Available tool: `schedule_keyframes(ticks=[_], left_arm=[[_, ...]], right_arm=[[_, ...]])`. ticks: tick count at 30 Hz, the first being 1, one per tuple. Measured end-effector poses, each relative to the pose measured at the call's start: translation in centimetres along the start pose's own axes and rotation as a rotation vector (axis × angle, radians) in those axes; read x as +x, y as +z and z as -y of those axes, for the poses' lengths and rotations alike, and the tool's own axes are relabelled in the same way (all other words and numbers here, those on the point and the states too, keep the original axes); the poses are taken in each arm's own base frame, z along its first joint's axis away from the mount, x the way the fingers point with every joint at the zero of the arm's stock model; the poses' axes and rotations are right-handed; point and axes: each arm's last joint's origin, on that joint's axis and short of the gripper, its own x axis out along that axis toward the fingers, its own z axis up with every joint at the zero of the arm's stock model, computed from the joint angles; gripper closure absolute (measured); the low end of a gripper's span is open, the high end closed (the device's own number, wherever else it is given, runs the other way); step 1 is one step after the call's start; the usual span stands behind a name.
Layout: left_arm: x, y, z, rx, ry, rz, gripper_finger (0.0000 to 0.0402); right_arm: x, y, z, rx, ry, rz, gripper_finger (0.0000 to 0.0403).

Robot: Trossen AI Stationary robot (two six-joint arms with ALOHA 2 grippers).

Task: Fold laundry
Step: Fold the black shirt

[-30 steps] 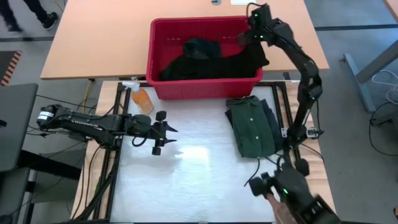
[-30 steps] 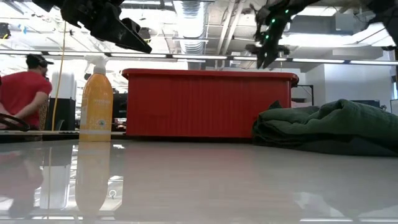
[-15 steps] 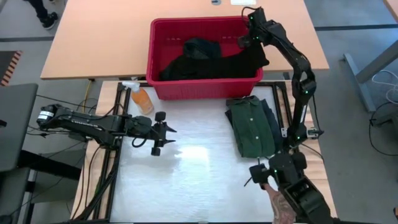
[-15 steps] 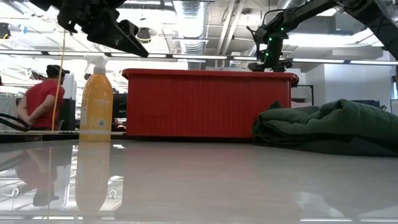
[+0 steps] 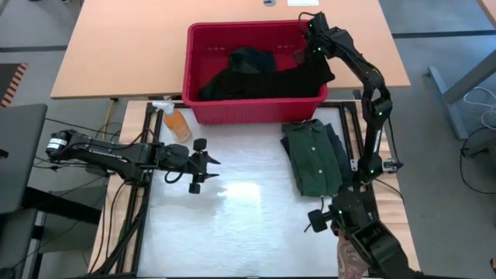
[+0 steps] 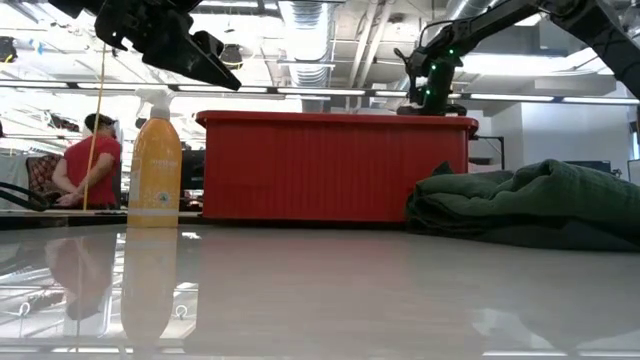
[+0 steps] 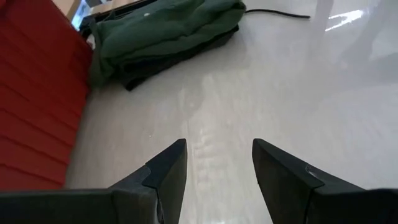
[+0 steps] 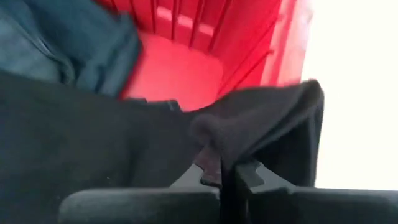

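A red basket (image 5: pixel 232 29) at the table's far edge holds the laundry: a black garment (image 5: pixel 256 84) and a dark teal piece (image 5: pixel 249 57). My right gripper (image 5: pixel 304 53) reaches into the basket's far right corner and is shut on the black garment (image 8: pixel 124 137). A folded green collared shirt (image 5: pixel 314 159) lies flat on the table to the right, on a darker piece. My left gripper (image 5: pixel 208 167) hovers open above the table's left part, with nothing between its fingers (image 7: pixel 168 171). My right gripper pinches a raised fold of the black garment (image 8: pixel 214 140) between its two fingers. The fingers slant down into the basket from above. The fold bunches up just past the fingertips, while the rest of the garment lies slack in the basket.
An orange spray bottle (image 5: pixel 176 122) stands at the basket's near left corner. The folded green pile (image 6: pixel 530 205) takes up the table's right side. Bare white tabletop (image 5: pixel 248 217) lies between my left gripper and the green pile. A person (image 6: pixel 85 165) stands in the room beyond.
My right gripper has come down and a little toward the table's left, from above the basket's far right rim into the basket, onto the black garment. My left arm has kept still.
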Motion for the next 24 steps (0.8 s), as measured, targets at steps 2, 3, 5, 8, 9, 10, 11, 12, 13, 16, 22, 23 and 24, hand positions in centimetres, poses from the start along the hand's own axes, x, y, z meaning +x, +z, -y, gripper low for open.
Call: schedule_keyframes(ticks=[2,3,5,8,9,10,11,12,13,16,22,23,24], left_arm=[[0.0,0.0,0.0,0.001,-0.002,0.001,0.023],[0.0,0.0,0.0,0.004,-0.002,0.001,0.023],[0.0,0.0,0.0,0.011,-0.001,0.002,0.023],[0.0,0.1,0.0,0.023,0.001,0.01,0.023],[0.0,0.1,0.0,0.027,0.001,0.011,0.023],[0.0,0.1,0.0,0.032,0.002,0.014,0.023],[0.0,0.2,0.0,0.035,0.002,0.016,0.023],[0.0,0.2,0.0,0.037,0.003,0.018,0.023],[0.0,0.2,0.0,0.038,0.003,0.022,0.023],[0.0,0.3,0.0,0.039,-0.013,0.032,0.023],[0.0,0.3,0.1,0.03,-0.031,0.041,0.023],[0.0,0.4,0.1,0.026,-0.039,0.043,0.023],[0.0,0.4,0.1,0.019,-0.043,0.044,0.023]], right_arm=[[-1.1,0.4,0.0,0.013,0.007,0.039,0.0381],[-2.0,0.8,-0.1,0.018,0.013,0.071,0.0381],[-4.1,1.6,-0.4,0.021,0.046,0.14,0.0382],[-8.8,3.1,-1.1,0.02,0.174,0.295,0.0385],[-10.9,3.6,-1.5,0.016,0.234,0.367,0.0385],[-13.4,4.0,-1.7,0.011,0.296,0.454,0.0385],[-16.2,4.4,-1.9,0.01,0.362,0.549,0.0385],[-18.8,4.5,-2.0,0.017,0.425,0.652,0.0385],[-21.9,4.4,-2.0,0.023,0.509,0.785,0.0385],[-31.1,2.9,-0.9,0.035,0.782,1.149,0.0385],[-43.7,-4.2,2.6,-0.125,1.237,1.491,0.0385],[-44.6,-5.4,3.0,-0.167,1.275,1.481,0.0385],[-45.2,-6.5,3.3,-0.205,1.308,1.453,0.0385]])
